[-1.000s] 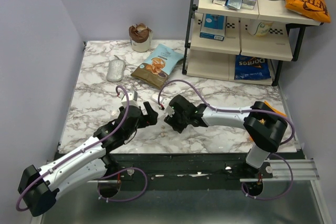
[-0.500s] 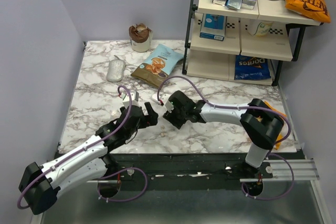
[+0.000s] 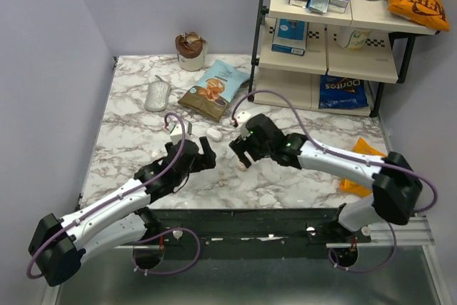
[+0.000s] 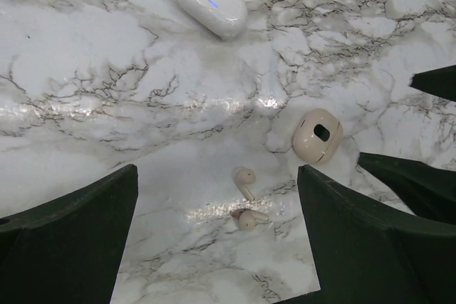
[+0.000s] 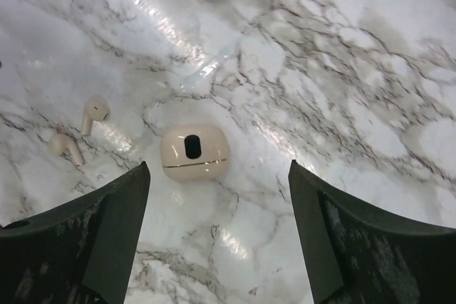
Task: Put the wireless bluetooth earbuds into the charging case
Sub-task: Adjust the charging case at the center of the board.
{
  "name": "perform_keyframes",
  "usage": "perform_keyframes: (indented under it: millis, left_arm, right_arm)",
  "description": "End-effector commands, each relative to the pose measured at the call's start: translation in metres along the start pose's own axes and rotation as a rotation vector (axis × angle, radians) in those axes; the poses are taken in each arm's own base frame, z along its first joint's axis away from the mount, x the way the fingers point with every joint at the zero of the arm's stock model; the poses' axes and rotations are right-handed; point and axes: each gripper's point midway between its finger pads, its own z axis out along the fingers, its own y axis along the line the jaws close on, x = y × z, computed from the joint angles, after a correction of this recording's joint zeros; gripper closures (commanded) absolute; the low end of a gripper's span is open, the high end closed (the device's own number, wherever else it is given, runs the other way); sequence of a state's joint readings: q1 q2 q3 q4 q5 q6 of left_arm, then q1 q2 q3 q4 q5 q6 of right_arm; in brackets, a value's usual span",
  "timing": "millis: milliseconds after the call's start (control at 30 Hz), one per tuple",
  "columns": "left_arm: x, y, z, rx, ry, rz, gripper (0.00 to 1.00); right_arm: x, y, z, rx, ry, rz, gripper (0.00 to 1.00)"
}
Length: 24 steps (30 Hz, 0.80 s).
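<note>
Two tiny cream earbuds [image 4: 244, 179] [image 4: 249, 218] lie on the marble between the wide-apart fingers of my left gripper [image 4: 217, 169], which is open and holds nothing. The same earbuds [image 5: 95, 112] [image 5: 64, 146] show at the left of the right wrist view. The white, pebble-shaped charging case [image 4: 211, 1] [image 3: 214, 133] lies shut farther off, with a small blue light on it. A cream rounded case [image 5: 194, 152] [image 4: 318, 135] with a dark oval hole lies below my right gripper [image 5: 219, 165], toward its left finger. That gripper is open and touches nothing.
At the back left are a snack bag [image 3: 214, 89], a grey oval object [image 3: 157, 95] and a brown cup [image 3: 191, 49]. A shelf rack [image 3: 328, 41] with boxes and bags stands at the back right. An orange bag [image 3: 364, 166] lies by the right arm.
My right gripper's jaws have spread wider and it has drawn up and back, its arm swinging out to the right. The left gripper has stayed in place, still open.
</note>
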<state>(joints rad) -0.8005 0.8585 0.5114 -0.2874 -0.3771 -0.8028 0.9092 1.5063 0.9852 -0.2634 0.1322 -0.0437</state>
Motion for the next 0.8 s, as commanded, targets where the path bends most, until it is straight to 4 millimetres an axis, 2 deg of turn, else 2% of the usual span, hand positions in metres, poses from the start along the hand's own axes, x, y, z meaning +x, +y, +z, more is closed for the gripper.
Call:
perform_keyframes:
  millis: [0,33,100,133,267,367,500,533,767]
  left_arm:
    - [-0.020,-0.013,0.004,-0.003,-0.017,0.089,0.01]
    - [-0.018,-0.019,0.011,-0.003,0.011,0.120,0.01]
    - [-0.012,-0.028,0.020,0.024,0.072,0.222,0.02]
    - [-0.006,-0.040,0.028,0.048,0.127,0.262,0.02]
    - [0.005,-0.057,0.043,0.111,0.237,0.426,0.05]
    - [0.005,-0.063,0.056,0.102,0.273,0.460,0.05]
    - [0.013,-0.079,0.071,0.138,0.315,0.453,0.02]
    - [0.019,-0.081,0.077,0.139,0.340,0.456,0.01]
    - [0.056,-0.093,0.088,0.193,0.459,0.554,0.01]
  right_arm:
    - [0.002,-0.035,-0.041,0.151,-0.021,0.320,0.13]
    - [-0.003,-0.039,-0.056,0.153,-0.062,0.369,0.13]
    - [-0.003,-0.040,-0.068,0.154,-0.093,0.450,0.13]
    - [-0.004,-0.039,-0.079,0.146,-0.125,0.470,0.13]
    - [0.000,-0.033,-0.098,0.105,-0.166,0.512,0.14]
    - [0.002,-0.030,-0.107,0.084,-0.192,0.528,0.14]
    - [0.012,-0.025,-0.109,0.058,-0.189,0.522,0.14]
    - [0.013,-0.025,-0.110,0.056,-0.190,0.516,0.14]
    - [0.018,-0.026,-0.120,0.054,-0.211,0.504,0.14]
